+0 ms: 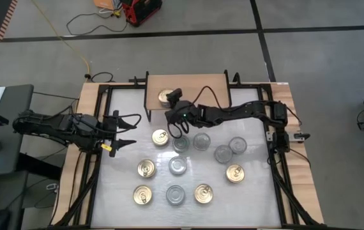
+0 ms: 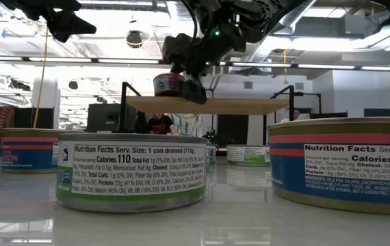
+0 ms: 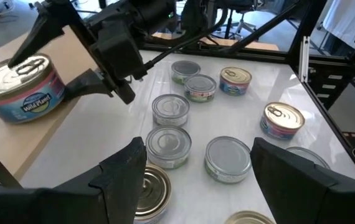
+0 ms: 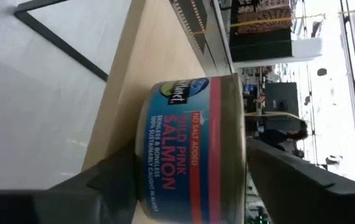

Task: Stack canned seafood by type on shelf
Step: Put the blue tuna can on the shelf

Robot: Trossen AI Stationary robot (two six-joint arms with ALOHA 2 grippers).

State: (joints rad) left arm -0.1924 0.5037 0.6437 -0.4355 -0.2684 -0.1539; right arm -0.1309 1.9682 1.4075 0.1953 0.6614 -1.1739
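From above, one gold-topped can [image 1: 166, 97] sat on the shelf [image 1: 201, 86] at the table's far edge, with the right gripper [image 1: 172, 102] at it. Whether its fingers clasped the tin or had let go could not be told. The left gripper [image 1: 123, 130] hung over the table's left side with its fingers spread and empty. Eleven more cans [image 1: 177, 165], gold-topped and silver-topped, lay scattered on the white table [image 1: 252, 191].

At table height, the can [image 2: 167, 84] stood upright on the wooden board, the right gripper [image 2: 193, 89] just beside it.

Through the left wrist camera, the left gripper's spread fingers [image 3: 124, 171] framed loose cans, and the salmon tin [image 3: 22, 89] rested on the shelf.

The right wrist camera showed the pink salmon can [image 4: 187, 149] between its dark fingers [image 4: 112, 177], on the light wood
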